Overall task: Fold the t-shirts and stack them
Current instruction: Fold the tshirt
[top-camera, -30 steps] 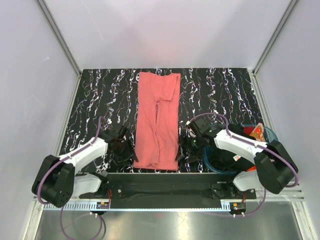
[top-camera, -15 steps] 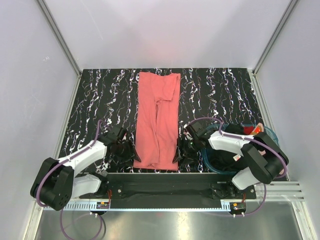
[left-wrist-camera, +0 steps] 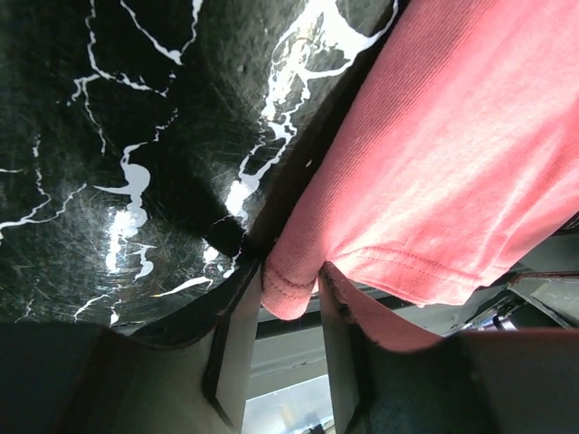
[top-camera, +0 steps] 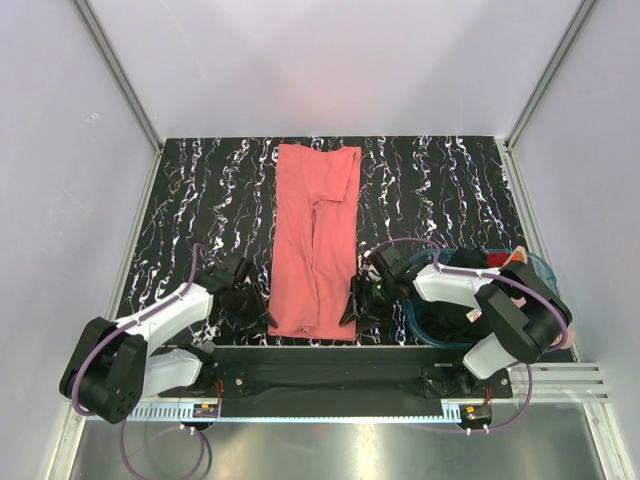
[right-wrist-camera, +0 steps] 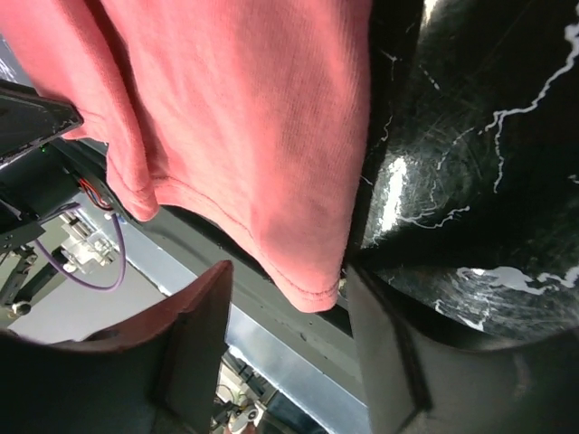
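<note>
The salmon-red t-shirt lies as a long narrow strip down the middle of the black marbled table. Its near hem hangs at the table's front edge. My left gripper is at the near left corner. In the left wrist view that gripper is closing on the hem corner of the shirt, which fills the gap. My right gripper is at the near right corner. The right wrist view shows this gripper open, with the shirt's corner between the jaws, against the right finger only.
A round teal basket stands at the near right, behind the right arm, with a black t-shirt and an orange one in it. White walls enclose the table on three sides. The arms' base rail runs just below the shirt's hem.
The right gripper has moved slightly inward at the shirt's near corner. The left jaws have narrowed onto the hem corner. The right jaws have narrowed a little.
</note>
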Available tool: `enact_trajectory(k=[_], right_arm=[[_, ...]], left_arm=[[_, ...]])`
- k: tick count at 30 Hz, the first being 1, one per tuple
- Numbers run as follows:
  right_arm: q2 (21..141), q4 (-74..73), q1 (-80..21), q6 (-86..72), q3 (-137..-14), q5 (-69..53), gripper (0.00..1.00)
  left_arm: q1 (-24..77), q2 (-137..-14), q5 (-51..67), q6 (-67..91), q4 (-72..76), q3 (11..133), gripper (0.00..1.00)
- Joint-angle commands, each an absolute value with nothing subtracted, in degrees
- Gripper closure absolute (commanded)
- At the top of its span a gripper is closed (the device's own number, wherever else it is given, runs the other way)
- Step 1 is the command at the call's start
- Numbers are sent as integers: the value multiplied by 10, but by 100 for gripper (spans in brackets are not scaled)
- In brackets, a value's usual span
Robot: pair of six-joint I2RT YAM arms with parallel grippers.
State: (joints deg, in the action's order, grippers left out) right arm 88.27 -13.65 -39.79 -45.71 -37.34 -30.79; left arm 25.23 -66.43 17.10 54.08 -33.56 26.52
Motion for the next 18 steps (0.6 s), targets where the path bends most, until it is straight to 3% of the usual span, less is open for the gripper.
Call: enact_trajectory(k=[1,4,6,7,8,9,12,18], right_arm=[[890,-123,-410,-468,-350,-281,41],[892,-124,-410,-462,-345,-279,50],[900,-122,-410,-461,-342,-279,66],[902,-123,-410,-461,-338,-279,73],[902,-125,-410,-461,-336,-276,86],[899,-133,-411,-463,-334,-272,92],[880,-139,-410,-468,-315,-253,100],[875,-142,-410,-461,-297,-248,100]], left_arm=[[256,-677,109,534,-375,244,65],[256,-673,105,536,-378,243,73],[256,-664,103,541,-379,241,78],[256,-662,103,545,-380,237,86],[255,-657,103,547,-381,236,90],[256,-655,103,548,-381,235,94],[256,-646,103,558,-384,229,100],[256,-622,105,573,-386,212,100]])
